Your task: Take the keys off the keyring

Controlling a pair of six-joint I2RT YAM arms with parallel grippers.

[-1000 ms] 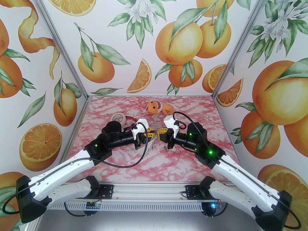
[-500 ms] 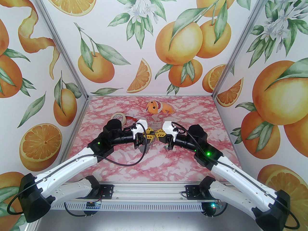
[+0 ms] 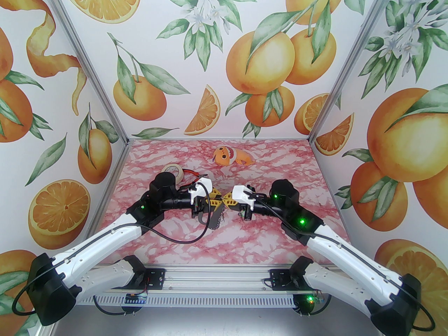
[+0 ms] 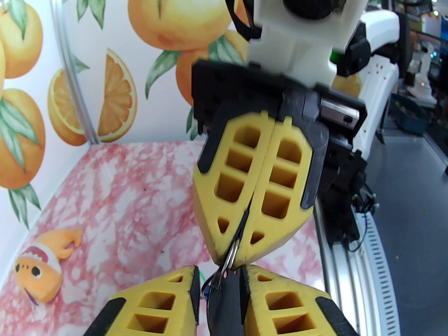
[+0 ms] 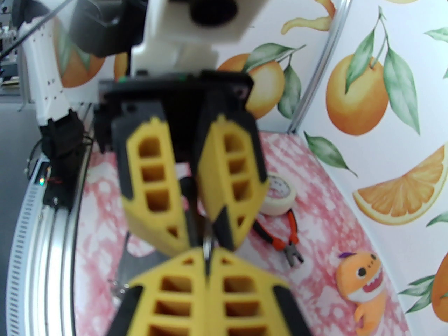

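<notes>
The keyring [image 3: 217,219] hangs in the air over the middle of the table [image 3: 245,250]. Its upper part is clamped between the narrowly parted fingers of the left gripper [image 3: 219,201]. The right gripper [image 3: 229,200] is fully closed, tip to tip with the left one, and pinches a small metal ring [image 4: 233,252].

That pinch is thin and sits at the very fingertips, so a pull to the right may slide the ring out of the pads. A pull off line could instead twist the dark loop in the left fingers or drag it free, dropping it onto the table. Whether a key tag hangs on that ring I cannot tell.

The top view gives the loop's dangling lower part with its row of rings. The left wrist view gives the ring's edge caught in the seam of the right fingers. The right wrist view adds the tape roll [image 5: 280,194] and red-handled pliers [image 5: 285,238] on the left half of the table, and a plush toy [image 5: 364,285] at the far side.
</notes>
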